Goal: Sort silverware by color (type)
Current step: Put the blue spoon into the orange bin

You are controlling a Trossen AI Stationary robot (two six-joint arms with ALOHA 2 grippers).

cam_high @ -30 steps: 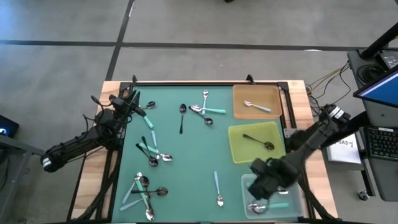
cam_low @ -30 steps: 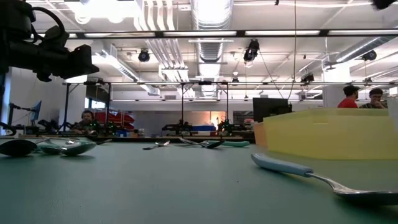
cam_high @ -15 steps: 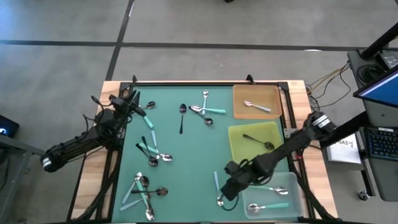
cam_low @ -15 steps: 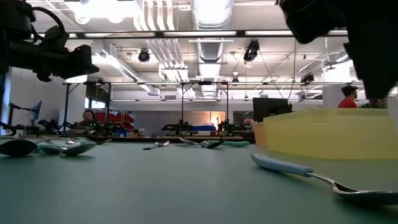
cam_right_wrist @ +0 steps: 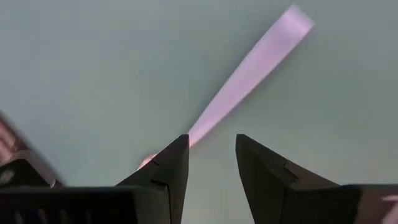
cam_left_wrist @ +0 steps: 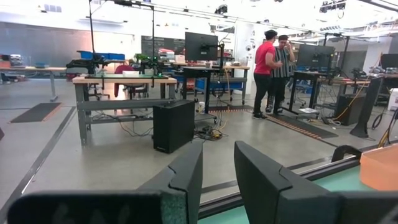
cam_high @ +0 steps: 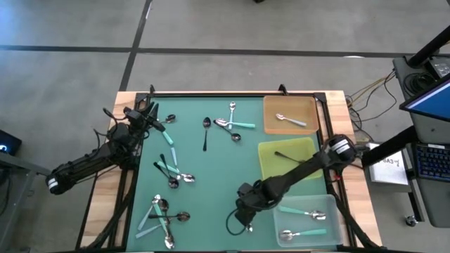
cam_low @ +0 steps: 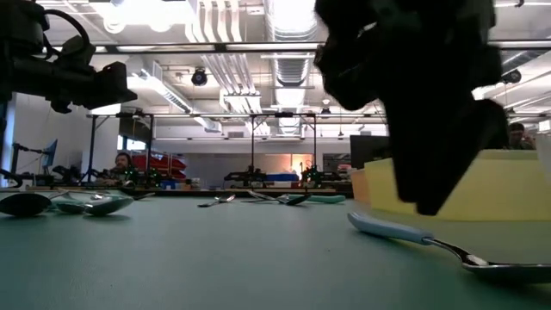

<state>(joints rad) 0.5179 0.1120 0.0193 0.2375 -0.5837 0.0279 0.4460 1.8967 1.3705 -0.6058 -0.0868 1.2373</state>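
My right gripper (cam_high: 244, 208) (cam_right_wrist: 211, 149) is open and hovers just above a teal-handled spoon (cam_high: 247, 213) (cam_right_wrist: 249, 68) lying flat on the green mat near the table's near edge. In the low view the gripper (cam_low: 426, 202) stands over that spoon's handle (cam_low: 405, 230). My left gripper (cam_high: 149, 112) (cam_left_wrist: 218, 163) waits open at the mat's far left corner. Further spoons, silver, dark and teal-handled, lie in clusters on the mat (cam_high: 165, 211) (cam_high: 172, 172) (cam_high: 232, 125).
Along the right side sit a brown tray (cam_high: 307, 105) holding a silver spoon, a yellow tray (cam_high: 271, 169) holding a dark spoon, and a clear tray (cam_high: 330, 225) holding two teal-handled spoons. One dark spoon (cam_high: 205, 130) lies alone. People stand in the room beyond.
My right gripper has travelled from above the clear tray toward the table's left, over the mat, and now sits low above the lone teal-handled spoon near the near edge. The clear tray, hidden a second ago, shows two teal-handled spoons.
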